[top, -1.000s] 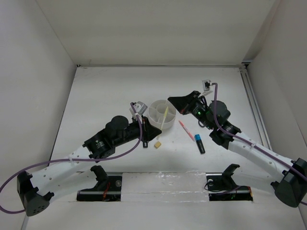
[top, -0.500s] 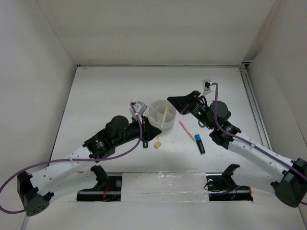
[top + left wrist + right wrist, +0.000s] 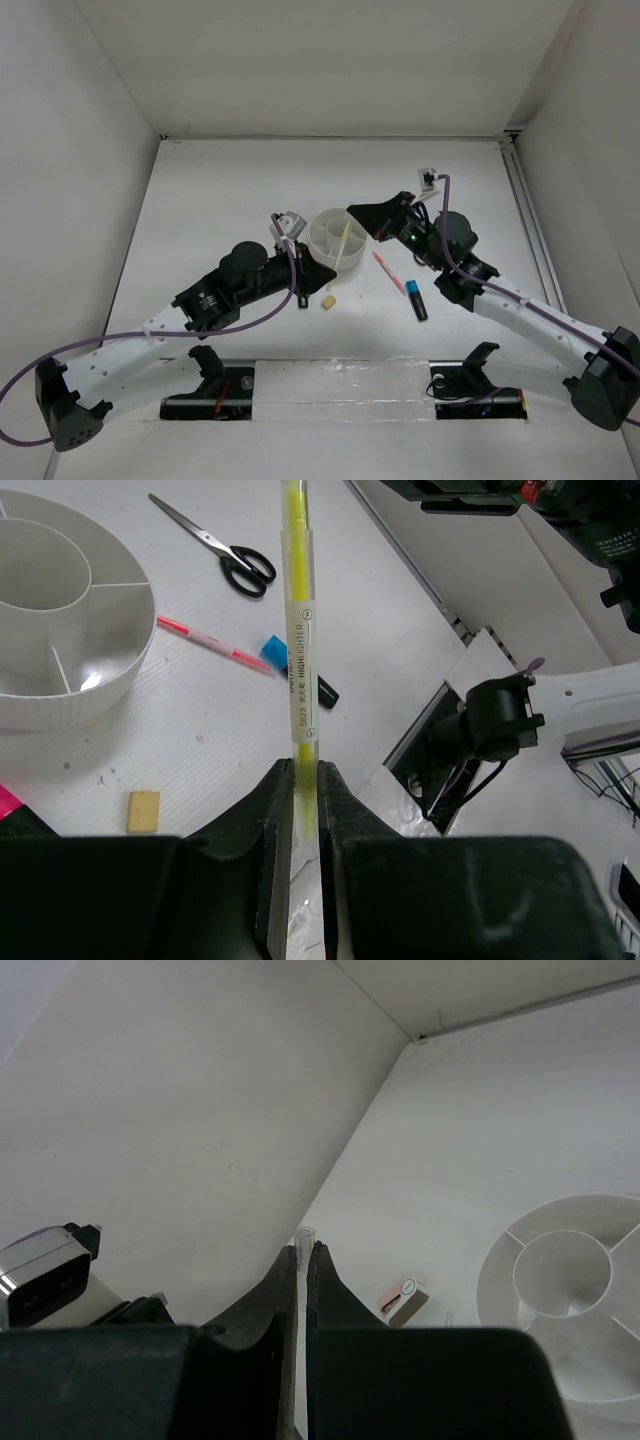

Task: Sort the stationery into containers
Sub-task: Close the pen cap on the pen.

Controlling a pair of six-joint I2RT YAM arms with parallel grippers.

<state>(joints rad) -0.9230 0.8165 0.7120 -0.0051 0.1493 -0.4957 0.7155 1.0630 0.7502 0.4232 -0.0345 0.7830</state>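
Note:
The round white organizer [image 3: 333, 231] stands mid-table. My left gripper [image 3: 318, 268] is shut on a yellow pen [image 3: 299, 630], which leans up over the organizer's near rim [image 3: 75, 695]. My right gripper [image 3: 352, 212] hovers at the organizer's right edge, shut on a thin clear tube [image 3: 304, 1234] that just pokes past the fingertips. A pink pen [image 3: 387, 269], a blue-capped black marker [image 3: 414, 298] and a tan eraser [image 3: 327, 300] lie on the table. Black-handled scissors [image 3: 215, 548] show whole only in the left wrist view.
White walls close in the table on the left, back and right. A rail [image 3: 530, 220] runs along the right side. A small pink-tan piece [image 3: 403, 1300] sits left of the organizer [image 3: 570, 1290]. Both arm bases and a taped strip [image 3: 340, 385] line the near edge.
The right arm has edged slightly left toward the organizer. The left arm and the yellow pen hold still.

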